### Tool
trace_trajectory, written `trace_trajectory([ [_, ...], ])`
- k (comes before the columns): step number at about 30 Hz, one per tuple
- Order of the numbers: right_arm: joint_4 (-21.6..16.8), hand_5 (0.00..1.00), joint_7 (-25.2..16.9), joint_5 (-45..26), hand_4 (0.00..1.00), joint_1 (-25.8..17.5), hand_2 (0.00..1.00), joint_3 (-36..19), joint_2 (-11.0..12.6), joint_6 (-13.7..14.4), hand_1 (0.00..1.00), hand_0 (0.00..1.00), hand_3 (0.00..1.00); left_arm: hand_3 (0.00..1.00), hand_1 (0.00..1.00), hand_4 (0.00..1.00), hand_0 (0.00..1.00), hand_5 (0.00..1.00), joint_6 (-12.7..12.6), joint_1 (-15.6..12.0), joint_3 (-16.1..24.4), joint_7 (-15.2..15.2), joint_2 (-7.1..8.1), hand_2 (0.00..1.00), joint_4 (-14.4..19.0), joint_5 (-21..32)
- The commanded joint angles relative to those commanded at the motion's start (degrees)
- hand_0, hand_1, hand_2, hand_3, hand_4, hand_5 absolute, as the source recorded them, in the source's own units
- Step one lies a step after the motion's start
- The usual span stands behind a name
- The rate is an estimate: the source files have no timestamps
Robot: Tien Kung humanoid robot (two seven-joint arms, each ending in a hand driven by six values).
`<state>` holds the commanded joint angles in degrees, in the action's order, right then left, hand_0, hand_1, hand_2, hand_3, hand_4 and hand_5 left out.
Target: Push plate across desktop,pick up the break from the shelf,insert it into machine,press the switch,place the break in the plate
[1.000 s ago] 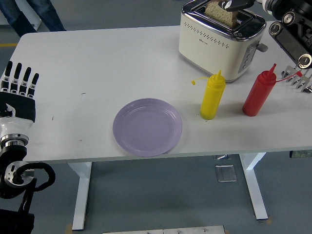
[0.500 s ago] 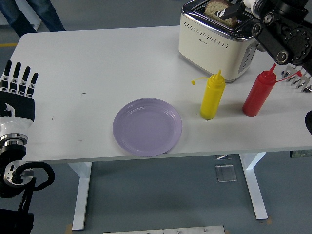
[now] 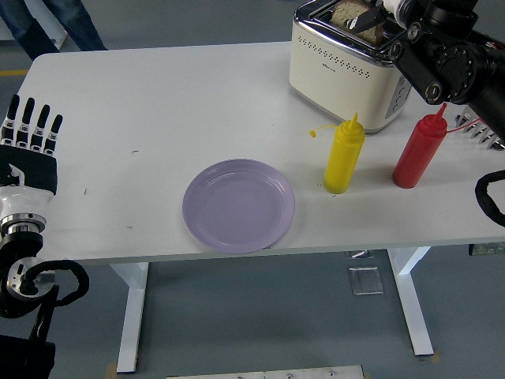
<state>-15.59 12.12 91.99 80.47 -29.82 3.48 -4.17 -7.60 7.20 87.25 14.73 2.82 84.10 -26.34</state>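
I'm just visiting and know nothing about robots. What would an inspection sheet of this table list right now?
Surface: white table, a few small dark marks.
Job's things: purple plate empty near the front edge; bread slice in the toaster slot.
Clutter: yellow bottle, red bottle, both upright.
Hands: left hand open at the left edge; right hand over the toaster, grip unclear.
Cables: black loops at both side edges.
Surroundings: person's legs beyond the table.

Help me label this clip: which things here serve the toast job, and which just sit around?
In use: toaster, bread slice in its slot, purple plate, right robot hand at the bread.
Idle: yellow squeeze bottle, red squeeze bottle, left robot hand at the table's left edge.
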Motion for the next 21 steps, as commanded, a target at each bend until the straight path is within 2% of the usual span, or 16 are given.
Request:
trace_trajectory([
  [3,0.9,0.389,-0.1,-0.3,0.713,0.3,0.586,1.3,-0.7,0.3,0.578,0.514,0.717,0.823,0.834,0.556,0.837,0.998,0.0,0.0,0.0,0.0,-0.01,0.864,0.0,0.0],
  [4,1.2,0.365,-0.2,-0.5,0.694,0.4,0.548,1.9,-1.1,0.5,0.534,0.455,0.695,0.824,0.834,0.556,0.837,0.998,0.0,0.1,0.1,0.0,0.00,0.865,0.0,0.0],
  [9,2.0,0.365,-0.6,-1.2,0.694,0.8,0.548,4.6,-2.5,1.6,0.534,0.455,0.695,0.824,0.834,0.556,0.837,0.998,0.0,0.1,0.1,0.0,-0.01,0.865,0.0,0.0],
  [10,2.1,0.309,-0.6,-1.3,0.644,0.9,0.519,5.0,-2.7,1.8,0.498,0.413,0.658,0.823,0.834,0.556,0.838,0.998,0.0,0.2,0.1,0.0,-0.01,0.865,0.0,0.0],
  [13,2.4,0.309,-0.7,-1.5,0.644,1.1,0.519,6.4,-3.4,2.6,0.498,0.413,0.658,0.823,0.834,0.556,0.838,0.998,0.0,0.3,-0.1,0.0,-0.04,0.865,-0.1,0.0],
  [15,2.5,0.309,-0.8,-1.5,0.644,1.2,0.519,6.9,-3.5,3.2,0.498,0.413,0.658,0.823,0.834,0.556,0.838,0.998,0.0,0.4,-0.1,0.0,-0.06,0.865,-0.1,0.0],
  [16,2.5,0.268,-0.9,-1.4,0.595,1.2,0.505,7.0,-3.5,3.4,0.479,0.395,0.637,0.823,0.834,0.556,0.837,0.998,0.0,0.4,-0.1,0.0,-0.06,0.865,-0.1,0.0],
  [21,2.7,0.268,-1.0,-1.3,0.595,1.4,0.505,7.8,-3.5,4.5,0.479,0.395,0.637,0.823,0.834,0.556,0.837,0.998,0.0,0.4,0.1,0.0,-0.06,0.865,-0.1,0.0],
])
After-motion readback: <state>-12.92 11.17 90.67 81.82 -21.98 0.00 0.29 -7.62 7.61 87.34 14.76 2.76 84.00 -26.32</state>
